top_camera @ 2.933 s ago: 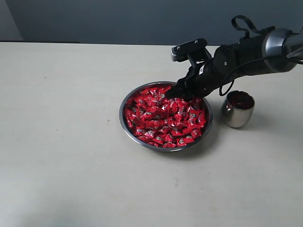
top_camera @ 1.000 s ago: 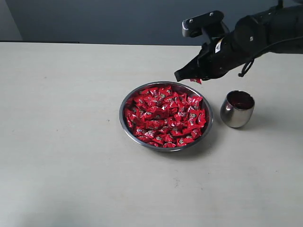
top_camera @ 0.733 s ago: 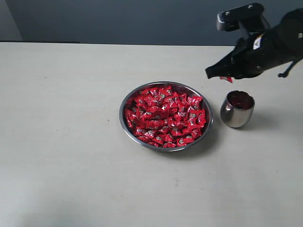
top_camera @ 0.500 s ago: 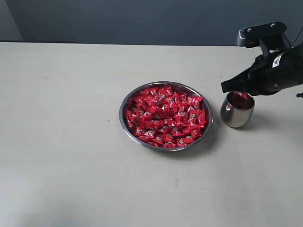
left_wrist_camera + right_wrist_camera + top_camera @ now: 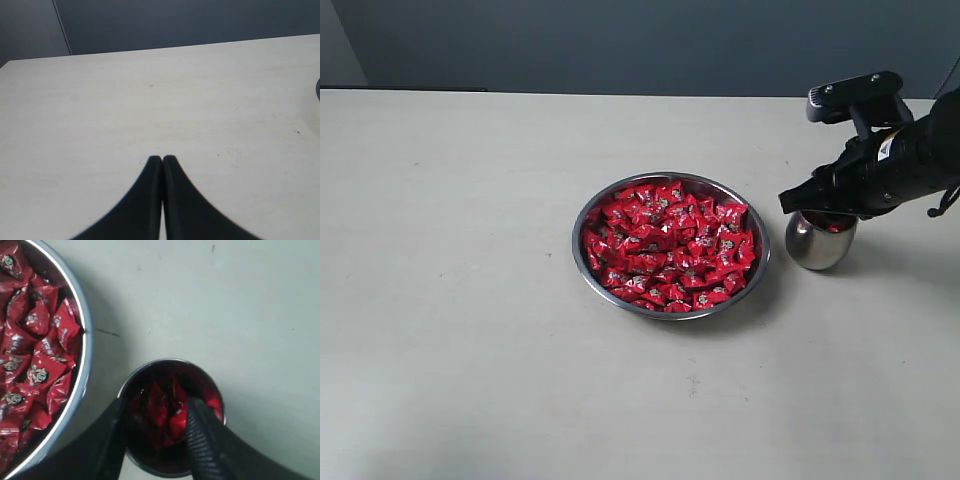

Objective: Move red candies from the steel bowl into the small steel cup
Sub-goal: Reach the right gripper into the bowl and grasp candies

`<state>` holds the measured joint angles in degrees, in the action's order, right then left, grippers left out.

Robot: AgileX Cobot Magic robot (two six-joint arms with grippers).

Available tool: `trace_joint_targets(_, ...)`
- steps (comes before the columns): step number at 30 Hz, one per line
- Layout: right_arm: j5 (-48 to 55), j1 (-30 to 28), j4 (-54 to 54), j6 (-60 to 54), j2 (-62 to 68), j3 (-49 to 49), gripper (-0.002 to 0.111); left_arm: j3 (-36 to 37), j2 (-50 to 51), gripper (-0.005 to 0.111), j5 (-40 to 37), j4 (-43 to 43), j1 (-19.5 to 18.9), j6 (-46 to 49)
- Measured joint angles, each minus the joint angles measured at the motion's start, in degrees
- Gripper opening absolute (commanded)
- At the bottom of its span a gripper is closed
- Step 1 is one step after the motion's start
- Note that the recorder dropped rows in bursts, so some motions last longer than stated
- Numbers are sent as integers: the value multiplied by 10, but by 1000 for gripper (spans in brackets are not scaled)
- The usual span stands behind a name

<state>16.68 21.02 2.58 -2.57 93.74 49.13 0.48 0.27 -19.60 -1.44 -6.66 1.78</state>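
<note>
Right hand (image 5: 812, 209) hangs directly over the small steel cup (image 5: 817, 247), its 2 dark fingers (image 5: 201, 440) spread less wide than the cup's mouth, 1 tip near the rim and the other over the cup's inside. Nothing is pinched between them; the wrist view looks straight down past them into the cup. Left hand (image 5: 161, 159) is out of the exterior view; in its own camera its 2 fingers are pressed together tip to tip with nothing between them, above bare tabletop.

That tabletop (image 5: 470, 260) is pale beige and matte, with a few faint specks and scuffs. Behind its far edge stands a dark blue-grey wall (image 5: 570, 45), with a lighter panel at the far left corner.

Near the middle of the tabletop sits the steel bowl (image 5: 576, 243), wide, shallow and shiny. It is heaped nearly rim to rim with red candies (image 5: 665, 245), each in a glossy red wrapper with a small pale mark. The cup stands upright just beside the bowl, on the right arm's side, close to the bowl's rim but apart from it. Inside the cup lie a few more of the same candies, well below its rim; its polished wall mirrors their red.
</note>
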Motion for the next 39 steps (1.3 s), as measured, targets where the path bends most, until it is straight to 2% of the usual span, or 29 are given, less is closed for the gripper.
trace_joint_targets(7, -3, 20, -19, 0, -27, 10, 33, 0, 0, 0, 0, 0, 0, 0)
trace_joint_targets(12, -1, 97, -30, -11, -22, 24, 34, 0, 0, 0, 0, 0, 0, 0)
trace_joint_targets(17, 17, 180, -50, -37, 14, 63, 45, 0, 0, 0, 0, 0, 0, 0)
trace_joint_targets(24, 54, 248, -62, -71, 96, 127, 45, 0, 0, 0, 0, 0, 0, 0)
trace_joint_targets(29, 58, 269, -62, -77, 141, 153, 45, 0, 0, 0, 0, 0, 0, 0)
trace_joint_targets(37, 62, 269, -62, -77, 190, 169, 44, 0, 0, 0, 0, 0, 0, 0)
trace_joint_targets(39, 58, 269, -56, -77, 198, 169, 39, 0, 0, 0, 0, 0, 0, 0)
